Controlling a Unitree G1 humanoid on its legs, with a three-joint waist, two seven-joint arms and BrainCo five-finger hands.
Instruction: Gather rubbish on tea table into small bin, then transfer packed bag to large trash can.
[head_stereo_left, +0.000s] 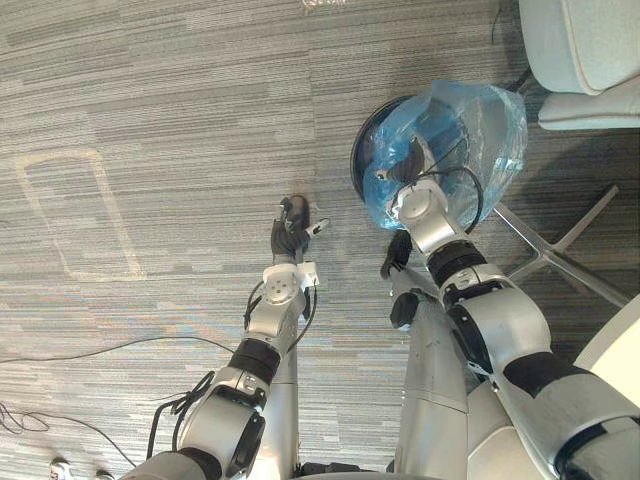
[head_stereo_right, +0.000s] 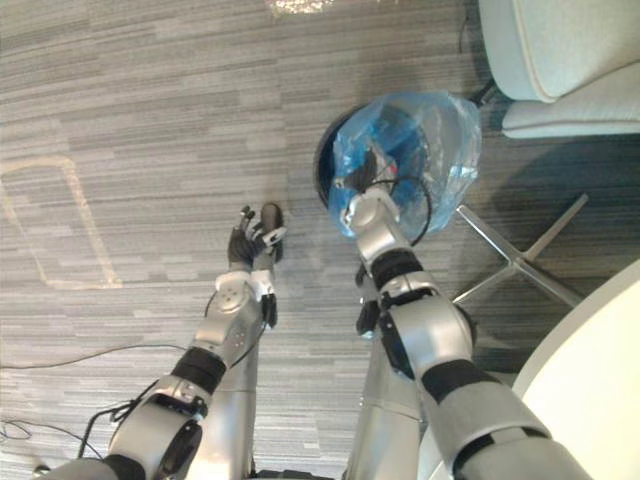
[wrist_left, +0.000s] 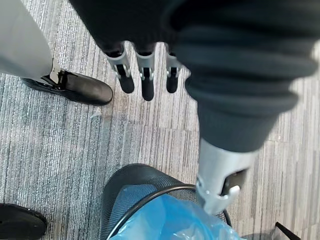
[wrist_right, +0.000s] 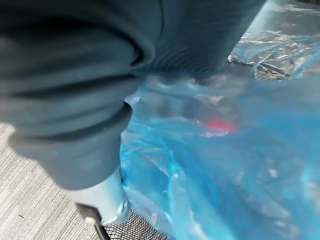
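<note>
Floor: grey striped carpet (head_stereo_left: 180, 100), with a pale rectangular outline (head_stereo_left: 70, 210) marked on it to the robot's left.

Round black mesh bin (head_stereo_left: 360, 140) stands on the carpet ahead of the right arm. Translucent blue plastic bag (head_stereo_left: 480, 130) sits in it. The plastic billows well above the rim and bulges toward the far right side. Left wrist view confirms the bag lies inside the wire rim. Contents cannot be made out, apart from a small red patch behind the plastic in the right wrist view.

Right hand (head_stereo_left: 407, 168): at the near side of the bag, above the bin, with its dark ribbed cover against the blue plastic. The fingers are buried in the folds, so I cannot tell whether they are gripping or spread.

Left hand (head_stereo_right: 245, 243): raised over bare carpet to the left of the bin, apart from it and touching nothing. Its fingers (wrist_left: 146, 75) are straight and side by side, holding nothing.

Surroundings: pale upholstered chair (head_stereo_left: 580, 50) at the far right, just beyond the bin. Its silver metal legs (head_stereo_left: 550, 250) splay across the carpet beside the bag. The curved edge of a white round table (head_stereo_left: 615, 360) shows at the near right.
</note>
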